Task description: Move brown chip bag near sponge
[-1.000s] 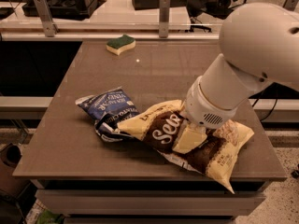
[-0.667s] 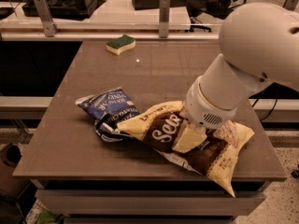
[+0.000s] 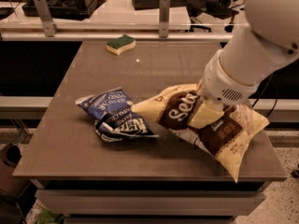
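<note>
The brown chip bag [image 3: 184, 113], dark brown with cream-yellow edges and white script, is at the table's front right. My gripper [image 3: 209, 110] comes down from the upper right under the big white arm [image 3: 252, 45] and is shut on the bag's middle. The bag's left end is lifted a little off the table, and its right corner hangs past the front right edge. The sponge [image 3: 120, 44], green on top over pale yellow, lies at the far left of the table, well away from the bag.
A smaller blue and white chip bag [image 3: 114, 115] lies crumpled just left of the brown bag, under its raised left tip. The brown table [image 3: 140, 73] has a rail with two metal posts [image 3: 164, 15] along its far edge.
The brown chip bag has risen and shifted slightly right and away with the gripper. Its left tip has come off the blue bag. The sponge and blue bag have not moved.
</note>
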`<state>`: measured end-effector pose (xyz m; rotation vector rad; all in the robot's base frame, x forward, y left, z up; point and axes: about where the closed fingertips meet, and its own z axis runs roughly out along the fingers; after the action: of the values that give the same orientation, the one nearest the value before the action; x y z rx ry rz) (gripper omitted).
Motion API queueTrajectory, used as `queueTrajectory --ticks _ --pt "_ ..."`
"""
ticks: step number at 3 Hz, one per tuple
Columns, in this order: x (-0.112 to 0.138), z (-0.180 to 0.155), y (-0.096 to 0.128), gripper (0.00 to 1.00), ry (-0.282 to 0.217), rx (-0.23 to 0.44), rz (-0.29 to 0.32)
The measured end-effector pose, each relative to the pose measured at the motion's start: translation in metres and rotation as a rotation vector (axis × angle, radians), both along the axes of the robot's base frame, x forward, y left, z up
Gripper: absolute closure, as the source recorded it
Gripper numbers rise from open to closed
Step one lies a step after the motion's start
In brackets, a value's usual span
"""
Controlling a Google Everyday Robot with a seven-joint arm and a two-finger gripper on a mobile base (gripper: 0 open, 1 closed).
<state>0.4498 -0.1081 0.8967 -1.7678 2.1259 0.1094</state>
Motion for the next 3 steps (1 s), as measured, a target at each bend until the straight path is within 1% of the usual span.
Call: queueTrajectory --ticks 1,2,3 --pt "0.028 0.029 -0.014 1.0 -0.06 -0.02 -0.016" --pt "0.064 0.063 -0.022 1.0 -0.164 -0.042 -0.066" --pt "0.107 0.089 -0.029 1.0 -0.272 -0.039 -0.105"
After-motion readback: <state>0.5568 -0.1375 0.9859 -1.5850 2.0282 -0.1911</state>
